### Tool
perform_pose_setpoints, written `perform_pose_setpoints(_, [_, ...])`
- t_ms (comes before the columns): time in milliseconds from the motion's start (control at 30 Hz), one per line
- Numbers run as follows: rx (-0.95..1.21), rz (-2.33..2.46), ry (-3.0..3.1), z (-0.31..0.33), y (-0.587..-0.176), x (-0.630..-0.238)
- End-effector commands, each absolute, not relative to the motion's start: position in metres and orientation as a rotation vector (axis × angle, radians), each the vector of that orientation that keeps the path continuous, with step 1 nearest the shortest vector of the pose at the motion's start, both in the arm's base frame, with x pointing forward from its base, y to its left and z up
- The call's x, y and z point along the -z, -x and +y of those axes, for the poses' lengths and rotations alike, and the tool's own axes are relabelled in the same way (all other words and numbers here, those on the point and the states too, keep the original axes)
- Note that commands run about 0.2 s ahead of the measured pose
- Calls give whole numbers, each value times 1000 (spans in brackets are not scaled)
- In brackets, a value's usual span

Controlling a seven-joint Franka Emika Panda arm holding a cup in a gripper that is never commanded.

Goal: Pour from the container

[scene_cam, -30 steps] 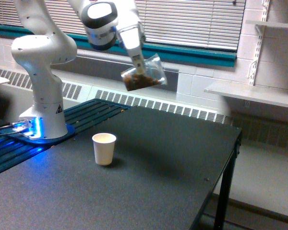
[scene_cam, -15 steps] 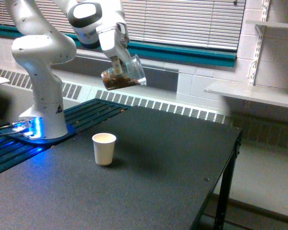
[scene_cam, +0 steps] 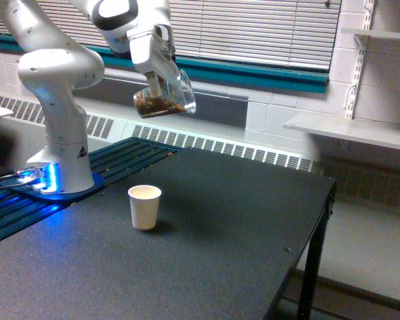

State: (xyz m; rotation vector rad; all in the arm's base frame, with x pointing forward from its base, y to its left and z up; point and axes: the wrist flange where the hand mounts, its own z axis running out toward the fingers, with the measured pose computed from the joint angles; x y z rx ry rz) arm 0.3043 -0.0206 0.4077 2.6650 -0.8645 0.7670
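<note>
At the exterior view's left, the white arm's base point(scene_cam: 59, 175) stands on a blue-lit mount at the edge of the dark table point(scene_cam: 207, 253). Further right on the table, a small white paper cup point(scene_cam: 145, 207) stands upright and open-topped. High above it, well clear of the table, the gripper point(scene_cam: 161, 88) is clamped on the container point(scene_cam: 165, 100), a clear rounded cup tipped nearly onto its side. The fingers come down from above and grip it near its upper wall, so the cup hangs mostly below and to the right of them; its mouth seems to face the exterior view's right. Brown granular bits lie along its lower side, toward the left end. Beyond, at the right, a white shelf point(scene_cam: 350, 130) juts from the block wall.
</note>
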Motion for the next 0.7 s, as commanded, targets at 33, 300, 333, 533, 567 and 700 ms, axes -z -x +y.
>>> perform_pose_setpoints(33, [-684, -882, -2673, -20, -293, -395])
perform_pose_setpoints(300, [-644, -940, -2655, -25, -286, -395])
perform_pose_setpoints(333, [-637, -950, -2653, -26, -285, -395])
perform_pose_setpoints(533, [-606, -991, -2647, -26, -281, -395])
perform_pose_setpoints(567, [-600, -998, -2647, -25, -280, -395])
perform_pose_setpoints(700, [-573, -1029, -2649, -22, -276, -395])
